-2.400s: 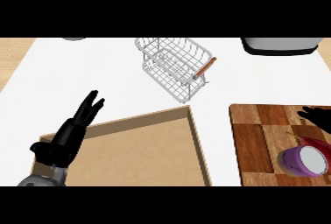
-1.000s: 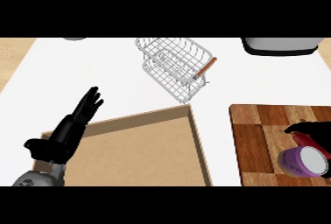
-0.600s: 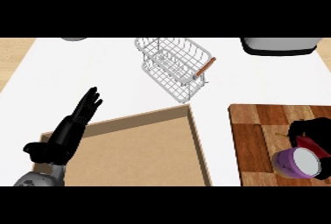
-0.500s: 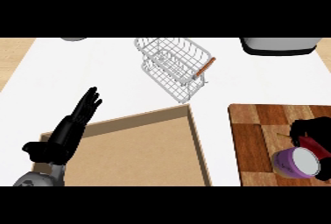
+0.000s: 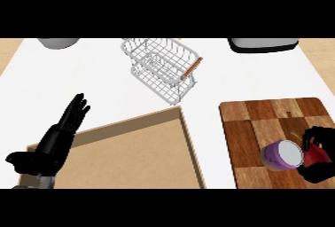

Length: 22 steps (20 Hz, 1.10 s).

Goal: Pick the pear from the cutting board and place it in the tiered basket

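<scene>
Sitting at the near right edge of the cutting board (image 5: 248,116), the pear (image 5: 314,156) shows only as a red patch inside the right hand (image 5: 323,135), whose fingers curl round it. A purple can (image 5: 281,155) lies on its side just left of that hand, on the board. Left of the board is a shallow wooden tray (image 5: 187,138). The wire basket (image 5: 160,68) stands far behind on the white counter (image 5: 85,75). The left hand (image 5: 59,142) rests at the near left, fingers straight, holding nothing.
</scene>
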Motion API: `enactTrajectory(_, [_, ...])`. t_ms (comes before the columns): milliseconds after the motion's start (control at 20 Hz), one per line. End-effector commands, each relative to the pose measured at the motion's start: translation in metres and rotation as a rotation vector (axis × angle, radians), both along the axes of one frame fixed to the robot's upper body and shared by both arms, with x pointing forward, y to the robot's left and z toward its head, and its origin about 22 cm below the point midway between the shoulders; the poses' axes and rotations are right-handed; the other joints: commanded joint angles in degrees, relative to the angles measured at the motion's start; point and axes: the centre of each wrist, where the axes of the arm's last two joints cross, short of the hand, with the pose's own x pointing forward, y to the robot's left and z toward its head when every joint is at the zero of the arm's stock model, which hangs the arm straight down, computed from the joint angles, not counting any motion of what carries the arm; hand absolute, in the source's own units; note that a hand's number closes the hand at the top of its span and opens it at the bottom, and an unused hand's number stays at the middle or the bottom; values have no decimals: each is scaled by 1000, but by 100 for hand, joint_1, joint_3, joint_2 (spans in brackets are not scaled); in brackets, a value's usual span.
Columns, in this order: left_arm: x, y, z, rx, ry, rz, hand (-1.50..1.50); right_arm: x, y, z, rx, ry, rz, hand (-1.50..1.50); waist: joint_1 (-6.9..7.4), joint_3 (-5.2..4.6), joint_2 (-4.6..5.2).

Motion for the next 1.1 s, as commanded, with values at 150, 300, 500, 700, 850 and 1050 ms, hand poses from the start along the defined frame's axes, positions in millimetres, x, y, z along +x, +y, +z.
enactTrajectory(150, [-15, 4, -23, -22, 92, 38, 0, -12, 60, 5, 169, -230, -450, 150, -212, -133, 64])
enactTrajectory(300, [-7, -4, -17, -31, 82, 17, 0, -14, 108, 36, 365, -398, -451, 150, -165, -119, 84])
enactTrajectory(500, [-2, -17, -18, -25, 107, -32, 0, -24, 146, 93, 365, -614, -441, 150, 44, -127, 133])
enactTrajectory(700, [9, -20, -14, -42, 92, -65, 0, -40, 181, 139, 327, -670, -429, 150, 260, -126, 166])
enactTrajectory(850, [18, -32, -23, -18, 74, -76, 0, -27, 210, 157, 308, -676, -451, 150, 374, -119, 215])
enactTrajectory(1050, [13, -27, -19, -9, 76, -97, 0, -3, 241, 193, 340, -715, -468, 150, 550, -121, 210])
